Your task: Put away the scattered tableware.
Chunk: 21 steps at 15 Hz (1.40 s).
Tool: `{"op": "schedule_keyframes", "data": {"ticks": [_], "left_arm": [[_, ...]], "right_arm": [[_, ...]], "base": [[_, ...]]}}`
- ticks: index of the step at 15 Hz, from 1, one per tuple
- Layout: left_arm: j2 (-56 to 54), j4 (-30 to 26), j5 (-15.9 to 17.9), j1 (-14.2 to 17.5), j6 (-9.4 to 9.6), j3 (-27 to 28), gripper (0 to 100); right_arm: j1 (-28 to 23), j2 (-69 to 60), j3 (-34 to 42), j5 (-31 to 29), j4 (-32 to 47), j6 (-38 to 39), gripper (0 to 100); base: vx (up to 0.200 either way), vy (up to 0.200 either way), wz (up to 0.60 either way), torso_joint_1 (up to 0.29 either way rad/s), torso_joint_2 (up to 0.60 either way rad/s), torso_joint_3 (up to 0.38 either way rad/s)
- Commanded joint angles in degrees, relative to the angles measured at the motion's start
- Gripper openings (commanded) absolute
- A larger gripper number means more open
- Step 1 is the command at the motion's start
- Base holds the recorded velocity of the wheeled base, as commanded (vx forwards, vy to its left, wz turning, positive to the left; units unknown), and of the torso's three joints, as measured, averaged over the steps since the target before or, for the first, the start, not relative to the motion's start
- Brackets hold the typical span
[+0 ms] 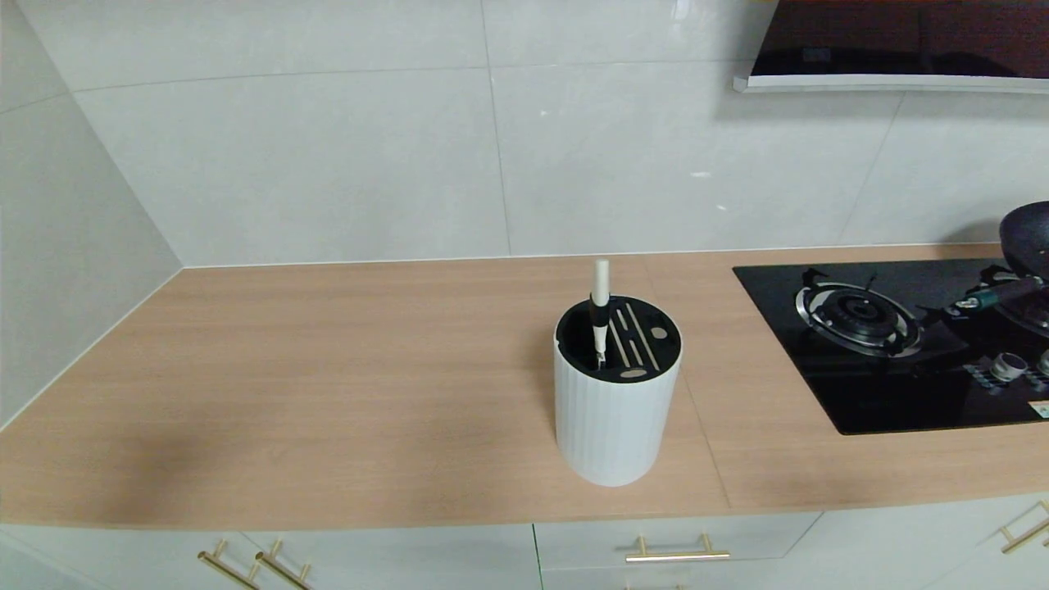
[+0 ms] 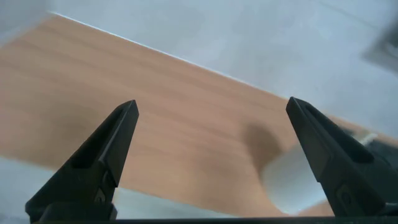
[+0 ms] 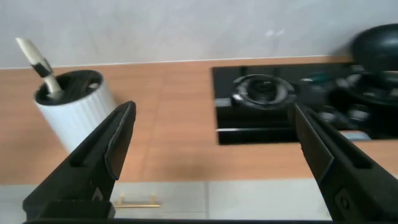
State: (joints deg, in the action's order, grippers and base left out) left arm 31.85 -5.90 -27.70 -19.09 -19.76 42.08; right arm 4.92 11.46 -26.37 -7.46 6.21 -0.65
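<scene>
A white ribbed utensil holder (image 1: 616, 401) with a black slotted top stands on the wooden counter (image 1: 328, 385) near its front edge. One utensil with a cream and black handle (image 1: 600, 315) stands upright in it. In the right wrist view the holder (image 3: 74, 112) and the handle (image 3: 38, 61) sit off to one side, and my right gripper (image 3: 211, 121) is open with nothing between its fingers. In the left wrist view my left gripper (image 2: 211, 112) is open and empty above the counter, with the holder (image 2: 295, 183) partly in sight.
A black gas hob (image 1: 901, 344) with burners is set into the counter at the right, with a dark pan (image 1: 1028, 238) on its far burner. A range hood (image 1: 893, 49) hangs above. Drawers with gold handles (image 1: 676, 553) run below the counter. Tiled walls close the back and left.
</scene>
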Motion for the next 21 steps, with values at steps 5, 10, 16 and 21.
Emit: {"op": "schedule_keyframes", "data": {"ticks": [5, 10, 16, 21], "left_arm": [[-26.32, -0.43, 4.76, 12.32, 10.62, -14.40, 100], [-31.85, 8.62, 10.91, 19.18, 20.46, -41.03, 100], [-31.85, 5.99, 27.08, 19.18, 21.26, -41.99, 100], [-31.85, 5.99, 27.35, 19.18, 20.46, -41.91, 100]], "right_arm": [[-5.01, -11.37, 3.52, -4.23, 2.14, -6.56, 100], [-5.10, -11.46, 19.51, -8.45, -9.90, -6.39, 100], [-5.01, -11.37, 26.37, -2.82, -8.84, -1.90, 100], [-5.01, -11.37, 26.37, 8.43, -6.12, -0.23, 100]], "base": [[0.000, 0.000, 0.00, 0.000, 0.00, 0.000], [0.000, 0.000, 0.00, 0.000, 0.00, 0.000], [0.000, 0.000, 0.00, 0.000, 0.00, 0.000], [0.000, 0.000, 0.00, 0.000, 0.00, 0.000]]}}
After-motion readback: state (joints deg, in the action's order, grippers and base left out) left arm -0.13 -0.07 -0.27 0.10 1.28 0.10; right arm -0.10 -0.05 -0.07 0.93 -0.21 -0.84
